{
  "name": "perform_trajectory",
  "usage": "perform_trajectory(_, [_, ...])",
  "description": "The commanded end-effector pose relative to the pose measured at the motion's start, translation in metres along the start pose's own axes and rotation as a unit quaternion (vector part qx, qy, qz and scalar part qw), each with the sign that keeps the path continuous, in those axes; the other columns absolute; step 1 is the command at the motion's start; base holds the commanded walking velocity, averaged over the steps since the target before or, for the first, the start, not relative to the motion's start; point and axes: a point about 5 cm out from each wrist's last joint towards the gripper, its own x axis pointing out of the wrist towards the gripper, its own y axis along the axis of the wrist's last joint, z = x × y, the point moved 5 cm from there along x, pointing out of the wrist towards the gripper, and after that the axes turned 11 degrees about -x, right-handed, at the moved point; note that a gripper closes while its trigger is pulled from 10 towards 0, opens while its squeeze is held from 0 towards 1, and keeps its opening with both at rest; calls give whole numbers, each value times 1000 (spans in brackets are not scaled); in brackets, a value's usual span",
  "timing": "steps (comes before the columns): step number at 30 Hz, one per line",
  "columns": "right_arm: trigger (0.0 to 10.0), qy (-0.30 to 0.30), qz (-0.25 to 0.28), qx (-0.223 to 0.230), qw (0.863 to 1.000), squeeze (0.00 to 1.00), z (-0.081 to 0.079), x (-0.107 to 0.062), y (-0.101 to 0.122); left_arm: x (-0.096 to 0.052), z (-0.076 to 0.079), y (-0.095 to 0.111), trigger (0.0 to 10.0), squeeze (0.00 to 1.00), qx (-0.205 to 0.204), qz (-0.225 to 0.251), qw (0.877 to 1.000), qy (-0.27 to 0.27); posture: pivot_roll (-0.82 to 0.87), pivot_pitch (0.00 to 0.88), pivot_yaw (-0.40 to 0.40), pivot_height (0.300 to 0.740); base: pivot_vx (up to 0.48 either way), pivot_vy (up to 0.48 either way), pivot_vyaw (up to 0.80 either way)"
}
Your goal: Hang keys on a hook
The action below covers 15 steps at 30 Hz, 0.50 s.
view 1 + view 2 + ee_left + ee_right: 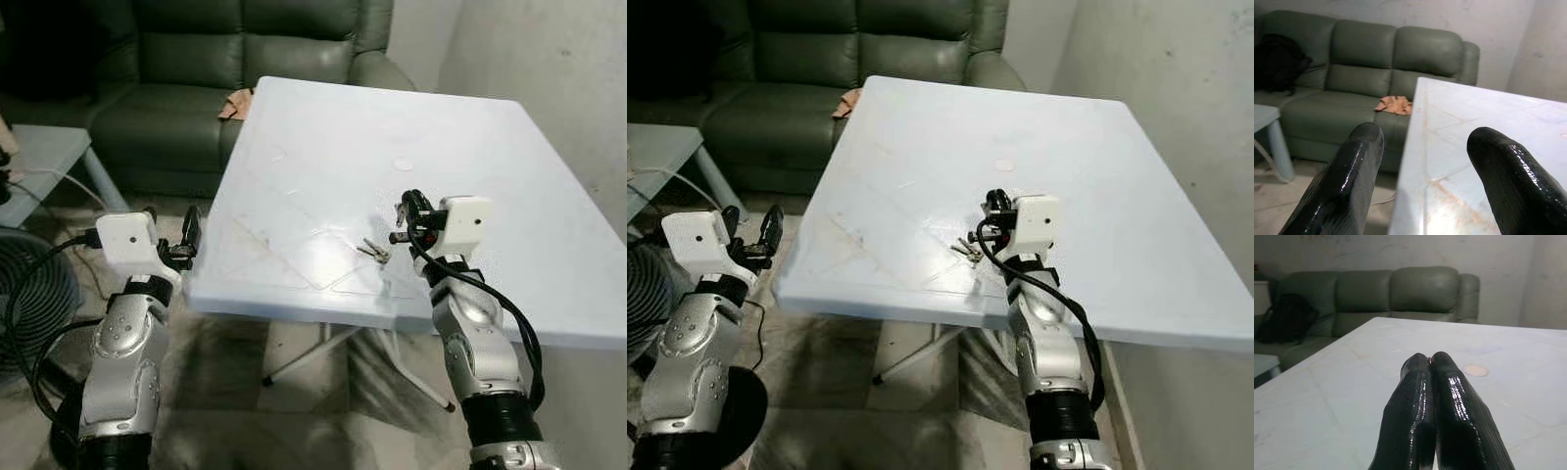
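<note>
A small bunch of metal keys [374, 251] lies on the white table [323, 137], close to its front edge. My right gripper [408, 210] hovers well above the tabletop, a little right of and beyond the keys, apart from them. Its black fingers [1444, 396] are pressed together, shut; a thin reddish glint sits at the very tips and I cannot tell what it is. My left gripper [186, 235] is open, held off the table's front left corner with nothing between its fingers [1352, 181].
A green sofa [245, 59] stands behind the table with an orange cloth [1395, 104] on its seat. A light side table [44, 157] and cables [39, 294] are at the left. A wall [549, 59] lies to the right. The table's folding legs [323, 348] show below it.
</note>
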Motion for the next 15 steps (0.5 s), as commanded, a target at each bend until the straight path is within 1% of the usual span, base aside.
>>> perform_trajectory(1, [10000, 6, -7, 0, 1000, 0, -3, 3, -1, 3, -4, 2, 10000, 0, 3, 3, 1000, 9, -85, 0, -31, 724, 0, 0, -756])
perform_trajectory(3, [10000, 6, -16, 5, 1000, 0, -4, 4, -4, 4, -5, 0, 10000, 0, 7, 0, 1000, 10, -87, 0, -29, 724, 0, 0, -756])
perform_trajectory(7, [10000, 8, -17, 1, 1000, 0, -6, 3, -5, 4, -6, -1, 10000, 0, 8, -2, 1000, 9, -91, 0, -24, 724, 0, 0, -756])
perform_trajectory(15, [10000, 2, -21, 0, 1000, 0, -5, 2, -7, 6, -8, -2, 10000, 0, 10, -3, 1000, 10, -95, 0, -21, 724, 0, 0, -756])
